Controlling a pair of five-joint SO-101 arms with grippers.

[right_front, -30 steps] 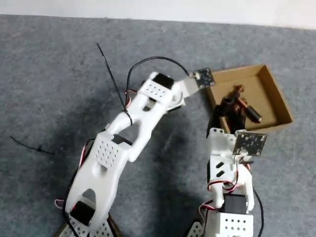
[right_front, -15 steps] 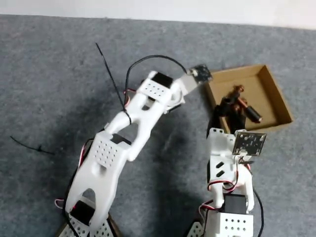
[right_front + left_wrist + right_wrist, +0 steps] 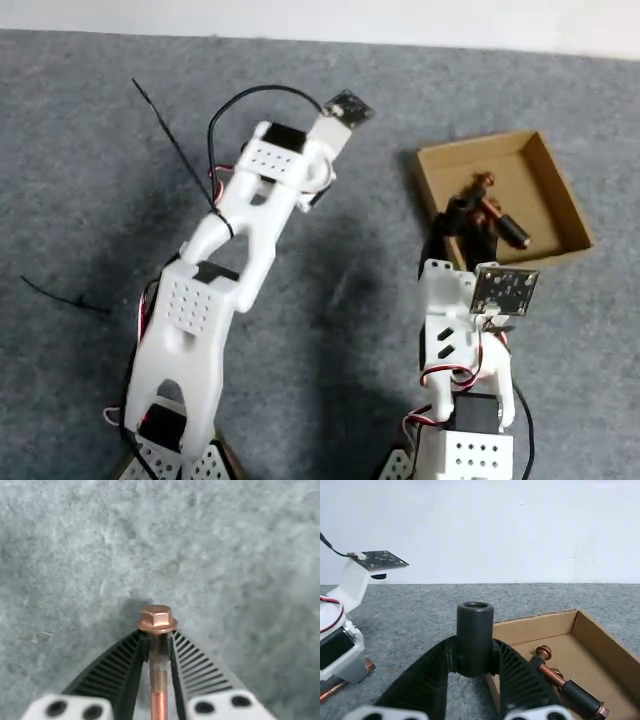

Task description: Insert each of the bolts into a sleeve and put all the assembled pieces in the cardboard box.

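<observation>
Right, nearest to me the right end effector [image 3: 475, 656] is clamped around a black sleeve [image 3: 475, 627], holding it upright with its bore facing up, just at the near corner of the cardboard box [image 3: 548, 168]. Three assembled pieces [image 3: 497, 215], as far as I can tell, already lie inside, copper heads showing.

Further out, the left end effector [image 3: 157, 639] is pinching a copper bolt [image 3: 157, 621] just under its hex head, with the shank running back between the fingers towards the wrist. It hangs low over bare grey worktop [image 3: 90, 140], well apart from the sleeve.

Here's the worry: the head leads and the threaded end points back at the wrist, so I'd say lining that thread up with the bore will be awkward. A slight tilt could jam the bolt on the sleeve's rim or twist it out of such a narrow pinch. The sleeve also sits close to the box wall, so a push from the side might nudge the box.

Room, though, is generous: open worktop lies between the arms and beyond the left one. A loose black tie [image 3: 62, 296] lies well off to the side.
</observation>
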